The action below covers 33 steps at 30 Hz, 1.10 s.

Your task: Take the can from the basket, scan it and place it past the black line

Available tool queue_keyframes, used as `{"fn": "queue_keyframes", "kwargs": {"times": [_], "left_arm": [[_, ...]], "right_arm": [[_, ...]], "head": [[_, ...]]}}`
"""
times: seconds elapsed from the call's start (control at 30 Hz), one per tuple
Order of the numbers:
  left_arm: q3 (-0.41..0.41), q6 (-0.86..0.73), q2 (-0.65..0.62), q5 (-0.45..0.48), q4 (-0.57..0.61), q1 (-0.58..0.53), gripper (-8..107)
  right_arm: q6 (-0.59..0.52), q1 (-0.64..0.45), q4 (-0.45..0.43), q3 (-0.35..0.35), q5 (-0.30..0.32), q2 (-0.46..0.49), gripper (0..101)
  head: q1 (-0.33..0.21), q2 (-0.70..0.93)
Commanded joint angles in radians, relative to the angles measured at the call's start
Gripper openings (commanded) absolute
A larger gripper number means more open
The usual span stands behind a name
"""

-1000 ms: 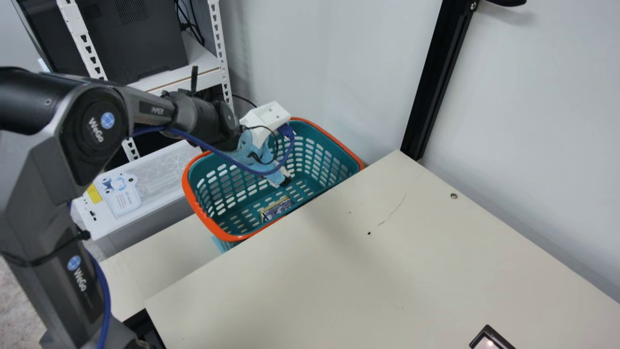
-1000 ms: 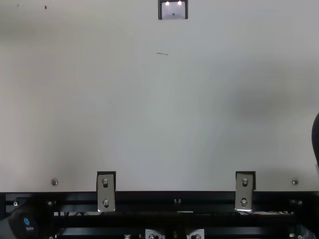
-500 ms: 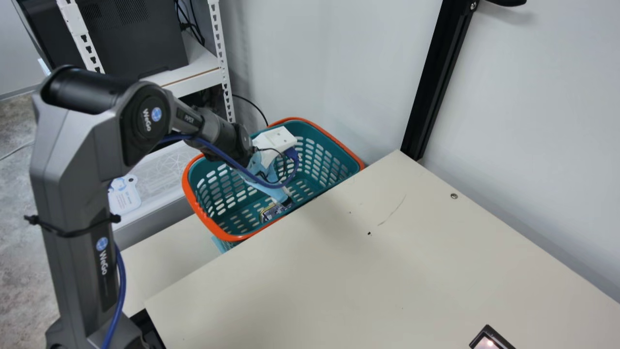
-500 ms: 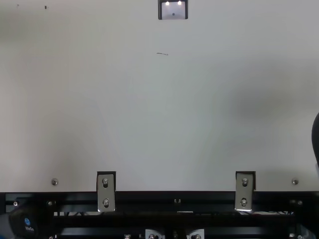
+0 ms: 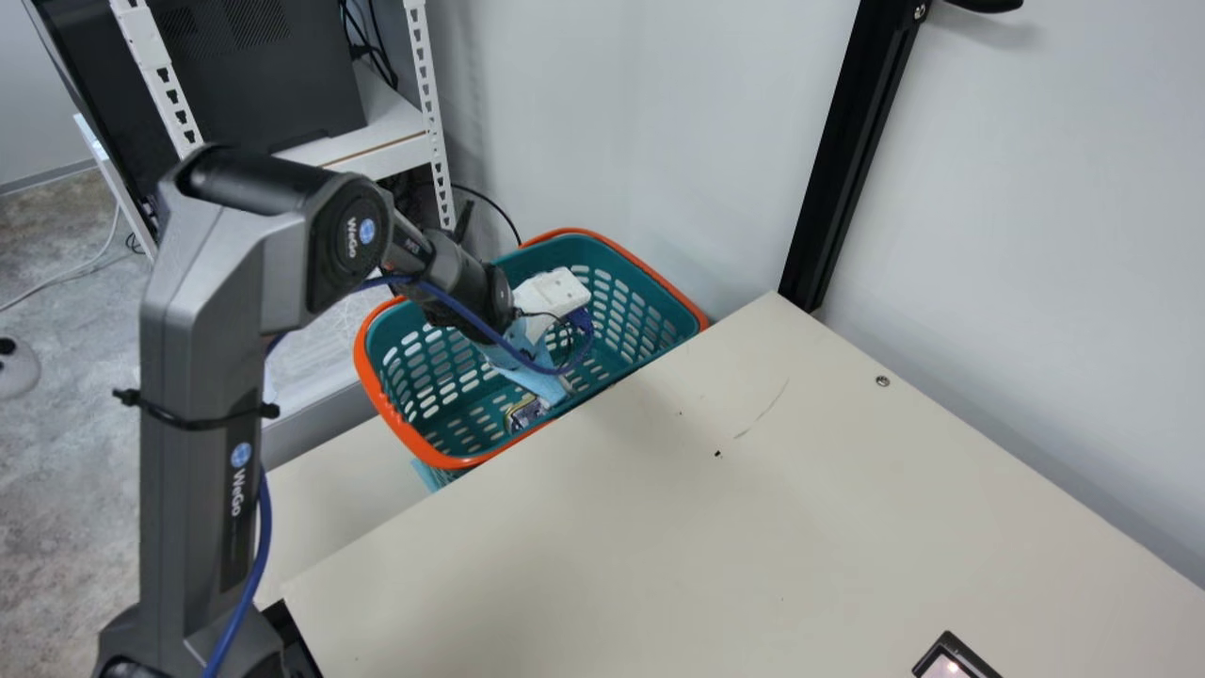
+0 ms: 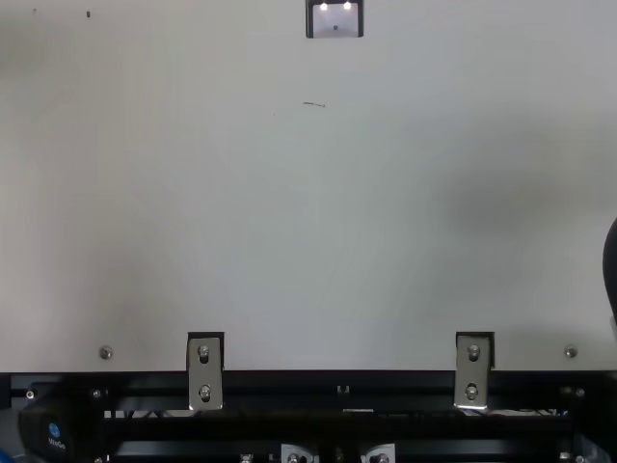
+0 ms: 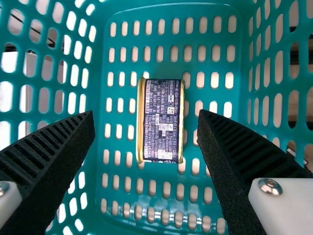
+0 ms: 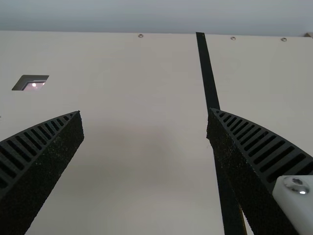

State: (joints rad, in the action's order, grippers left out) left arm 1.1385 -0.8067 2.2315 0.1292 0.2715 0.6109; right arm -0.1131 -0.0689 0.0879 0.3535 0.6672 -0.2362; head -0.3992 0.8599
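Hanging down inside the teal basket (image 5: 377,400) with the orange rim, the left gripper (image 5: 549,382) is leaning in over the table's edge side in the main view, its blue cable (image 5: 471,325) looping alongside. In the left wrist view, its two ribbed fingers are standing wide apart and holding nothing, and the can (image 7: 162,121) is showing in the gap between them, farther off, touching neither finger. The can is lying on its side on the slotted basket floor, its dark label covered in pale print and its gold rims running along both edges. In the main view, part of it is peeking out just beside the gripper. The right gripper (image 8: 145,112), in the right wrist view, is facing the cream table (image 8: 132,171), its fingers also standing wide apart with nothing between them. Behind one of those fingers, the black line (image 8: 207,73) is running across the tabletop. Well apart from it, a dark-framed panel (image 8: 31,82) is sitting in the table and catching bright reflections; the top view is showing it too. Beyond the basket in the main view, a white rack (image 5: 428,104) is standing near the wall, while a black post (image 5: 847,151) is rising behind the table's corner.
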Motion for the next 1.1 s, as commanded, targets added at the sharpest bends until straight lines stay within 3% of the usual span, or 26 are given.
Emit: {"fn": "queue_keyframes", "kwargs": {"times": [0.0, 0.4, 1.07], "left_arm": [[0.012, 0.015, 0.021, 0.000, -0.008, -0.001, 90], [0.100, -0.025, 0.128, 0.005, 0.052, -0.004, 90], [0.115, -0.065, 0.214, -0.027, 0.072, 0.001, 90]], "right_arm": [[0.000, 0.000, 0.000, 0.000, 0.000, 0.000, 101], [0.000, 0.000, 0.000, 0.000, 0.000, 0.000, 101], [0.000, 0.000, 0.000, 0.000, 0.000, 0.000, 101]], "head": [[-0.037, 0.037], [-0.037, 0.037], [-0.037, 0.037]]}}
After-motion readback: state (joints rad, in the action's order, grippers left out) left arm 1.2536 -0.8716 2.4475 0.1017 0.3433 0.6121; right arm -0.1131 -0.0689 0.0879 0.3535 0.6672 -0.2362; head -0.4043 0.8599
